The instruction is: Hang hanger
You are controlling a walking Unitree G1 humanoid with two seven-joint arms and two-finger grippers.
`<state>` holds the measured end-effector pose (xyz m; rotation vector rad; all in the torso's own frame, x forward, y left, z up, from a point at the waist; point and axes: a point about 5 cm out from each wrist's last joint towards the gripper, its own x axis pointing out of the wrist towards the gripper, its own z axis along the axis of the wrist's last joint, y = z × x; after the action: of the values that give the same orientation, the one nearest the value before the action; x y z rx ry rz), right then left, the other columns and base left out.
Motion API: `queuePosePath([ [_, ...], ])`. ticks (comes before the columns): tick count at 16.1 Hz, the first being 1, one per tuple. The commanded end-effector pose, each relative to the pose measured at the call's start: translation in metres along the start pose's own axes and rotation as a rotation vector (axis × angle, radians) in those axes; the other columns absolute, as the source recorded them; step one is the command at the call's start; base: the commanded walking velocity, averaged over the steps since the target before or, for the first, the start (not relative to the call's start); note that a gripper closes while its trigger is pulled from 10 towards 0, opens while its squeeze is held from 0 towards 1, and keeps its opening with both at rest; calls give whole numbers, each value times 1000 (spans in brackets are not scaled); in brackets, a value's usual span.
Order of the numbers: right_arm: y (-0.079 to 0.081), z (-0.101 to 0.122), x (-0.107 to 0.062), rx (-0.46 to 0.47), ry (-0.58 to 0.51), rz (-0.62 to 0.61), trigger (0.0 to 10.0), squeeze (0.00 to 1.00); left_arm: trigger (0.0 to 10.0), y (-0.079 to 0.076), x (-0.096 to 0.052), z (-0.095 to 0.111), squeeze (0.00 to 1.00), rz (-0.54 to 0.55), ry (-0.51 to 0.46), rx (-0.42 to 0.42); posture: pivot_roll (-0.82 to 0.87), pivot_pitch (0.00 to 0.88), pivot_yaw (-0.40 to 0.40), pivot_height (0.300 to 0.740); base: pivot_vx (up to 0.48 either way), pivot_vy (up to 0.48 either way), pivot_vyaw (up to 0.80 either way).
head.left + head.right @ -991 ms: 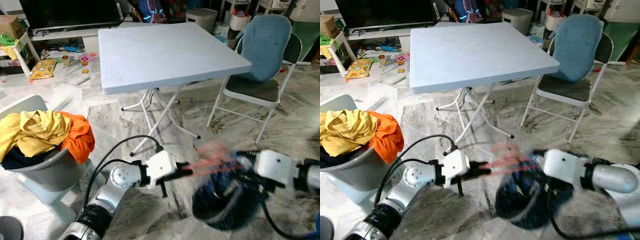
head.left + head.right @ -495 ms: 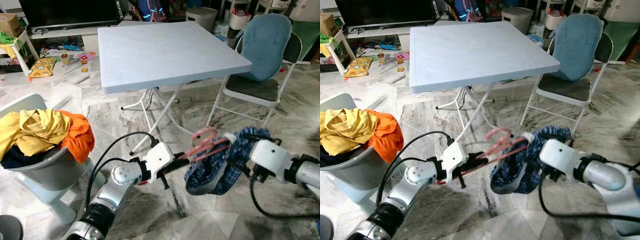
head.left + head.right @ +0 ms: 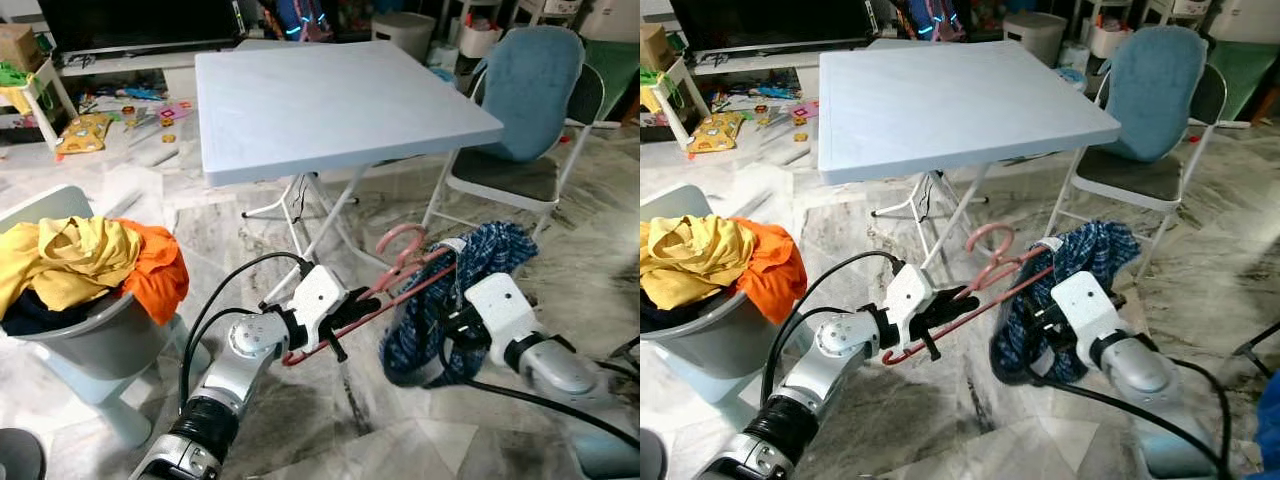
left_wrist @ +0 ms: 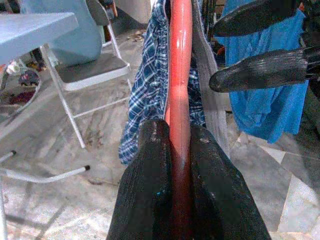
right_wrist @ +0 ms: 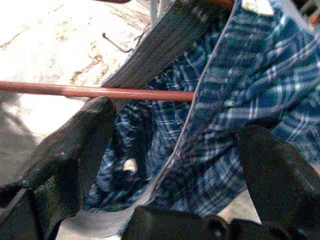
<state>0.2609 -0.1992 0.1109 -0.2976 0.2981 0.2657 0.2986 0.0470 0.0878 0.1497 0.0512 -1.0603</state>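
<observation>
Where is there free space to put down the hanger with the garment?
The folding table top is bare across its whole surface, edged by the blue chair. The floor below both pincers is also open. The laundry basket is heaped with clothes, and the far floor by the toys is cluttered.

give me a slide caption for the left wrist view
Left gripper clamps the red hanger carrying blue plaid shorts.

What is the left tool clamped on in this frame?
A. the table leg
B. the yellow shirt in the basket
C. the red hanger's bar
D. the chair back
C: in the left wrist view the left tool has both fingers pressed on the red hanger, with the blue plaid garment draped on its far end.
</observation>
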Motion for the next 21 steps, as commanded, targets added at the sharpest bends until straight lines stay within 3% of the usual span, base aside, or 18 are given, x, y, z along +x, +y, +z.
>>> queuePosePath([
  [1,2,-6,4,62,29,-16,10000,0,0,1,3,11,0,-8,-46,13,-29,0,-26,740,0,0,0],
  [2,3,-7,7,71,36,-30,10000,0,0,0,4,12,0,-13,-50,13,-30,0,-26,740,0,0,0],
  [3,0,-9,9,56,46,-64,9255,0,0,0,4,13,0,-15,-52,12,-28,0,-27,740,0,0,0],
  [4,-8,-11,11,61,51,-125,1725,0,0,-1,4,13,0,-20,-54,14,-25,0,-30,740,0,0,0],
  [5,-17,-14,14,71,70,-196,0,0,0,-1,3,14,0,-21,-55,13,-22,0,-32,740,0,0,0],
  [7,-21,-14,21,92,68,-243,1059,0,0,-2,2,16,0,-29,-63,7,-19,0,-33,740,0,0,0],
  [9,-23,-11,29,95,58,-277,1020,0,0,-5,1,18,0,-48,-74,0,-13,0,-35,740,0,0,0],
  [10,-21,-10,34,104,54,-274,0,0,0,-6,1,19,0,-54,-79,-10,-11,0,-36,740,0,0,0],
  [13,-28,-9,37,117,40,-323,0,0,0,-8,0,20,0,-66,-87,-16,-9,0,-42,740,0,0,0],
  [21,-72,-15,11,164,11,-501,0,0,0,0,-5,13,0,-26,-12,30,-18,0,-34,740,0,0,0],
])
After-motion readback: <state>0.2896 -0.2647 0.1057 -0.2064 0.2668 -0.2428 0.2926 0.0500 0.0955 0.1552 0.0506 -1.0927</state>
